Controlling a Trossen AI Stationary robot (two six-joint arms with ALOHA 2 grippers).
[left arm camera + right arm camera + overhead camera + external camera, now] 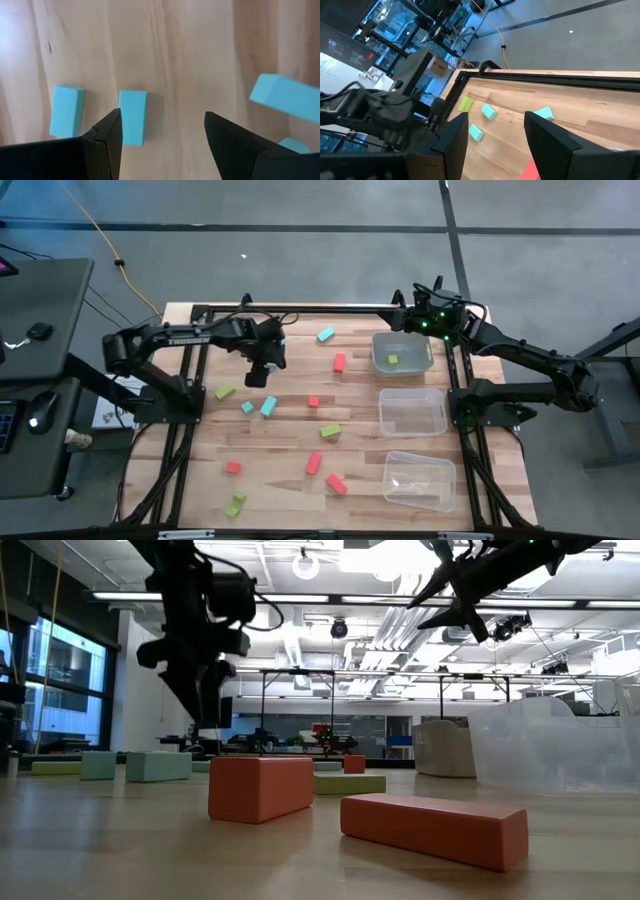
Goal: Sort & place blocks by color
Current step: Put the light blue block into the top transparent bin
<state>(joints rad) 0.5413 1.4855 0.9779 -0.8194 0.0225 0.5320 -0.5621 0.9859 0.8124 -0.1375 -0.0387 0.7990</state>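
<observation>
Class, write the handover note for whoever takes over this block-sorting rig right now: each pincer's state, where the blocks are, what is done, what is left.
Left pincer: open, empty, above the table over two light blue blocks.
Right pincer: open, empty, raised near the far bin.
Done: one lime green block lies in the far bin.
Left: middle bin and near bin hold no blocks; red-orange blocks, light blue and lime green ones remain scattered on the table.

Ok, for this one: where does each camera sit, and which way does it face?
High: overhead, slanting down; both arms, table, three bins.
Low: tabletop height, looking into the room; red block close, arms above.
Left wrist: downward past the open left gripper; four blue blocks.
Right wrist: across the table, right gripper open.
Shared: blue blocks in both wrist views.
</observation>
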